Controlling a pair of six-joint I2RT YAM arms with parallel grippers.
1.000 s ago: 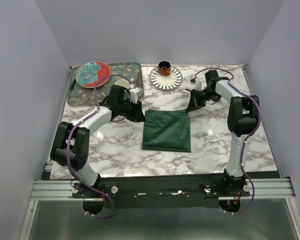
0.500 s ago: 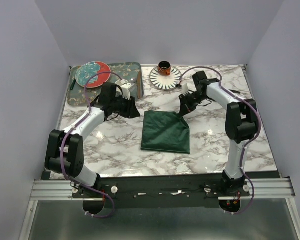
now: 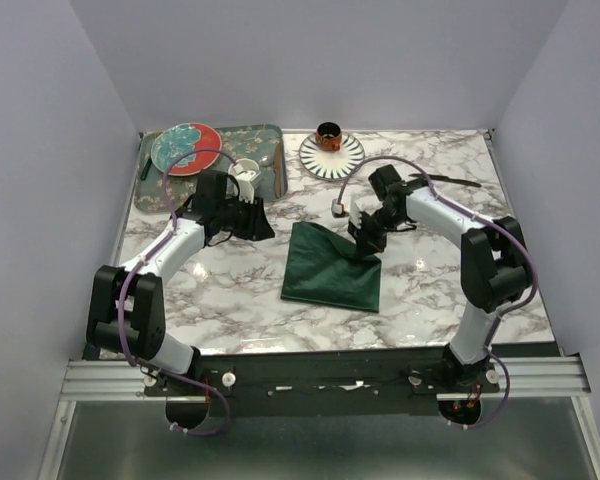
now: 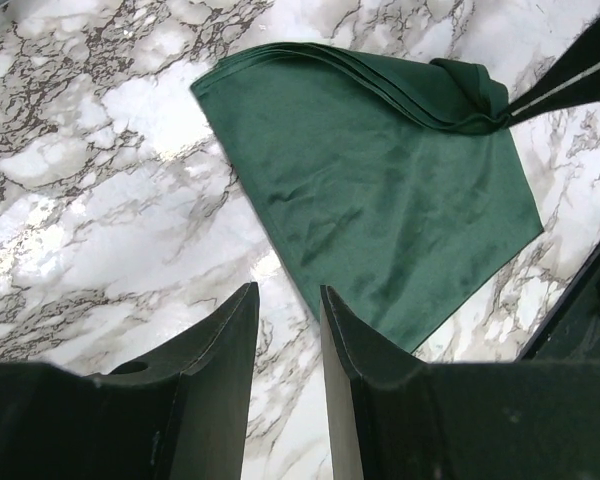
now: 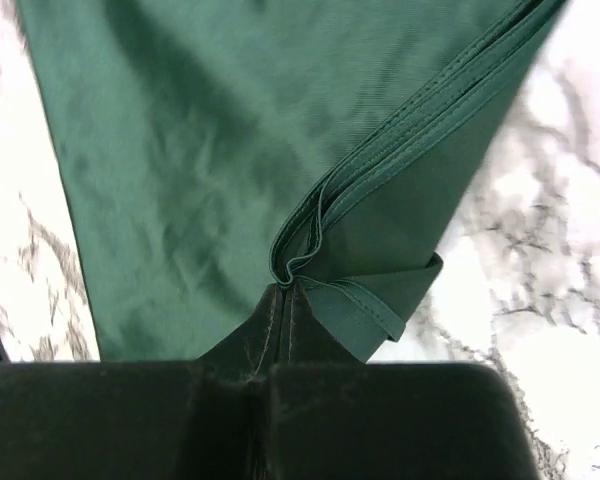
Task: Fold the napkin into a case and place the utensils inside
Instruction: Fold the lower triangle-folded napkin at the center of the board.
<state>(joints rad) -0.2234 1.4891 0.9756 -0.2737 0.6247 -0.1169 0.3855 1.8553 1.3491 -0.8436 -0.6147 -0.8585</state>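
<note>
Dark green soft cloth napkin: fine woven fabric w/ slight satin sheen, faint creases, stitched hems along edges. White-and-grey marble-look counter: smooth, glossy, bright glare patches. Left pincer: black, matt, looks like hard plastic, smooth faces. Right pincer: same matt black, surface finely scuffed. White-shelled arms: semi-gloss plastic, joints matt black. Grey ribbed rail at near edge: bare metal, dull sheen. Round red-and-teal plate: glazed, shiny. Round black-and-white striped plate: glossy glaze too.
</note>
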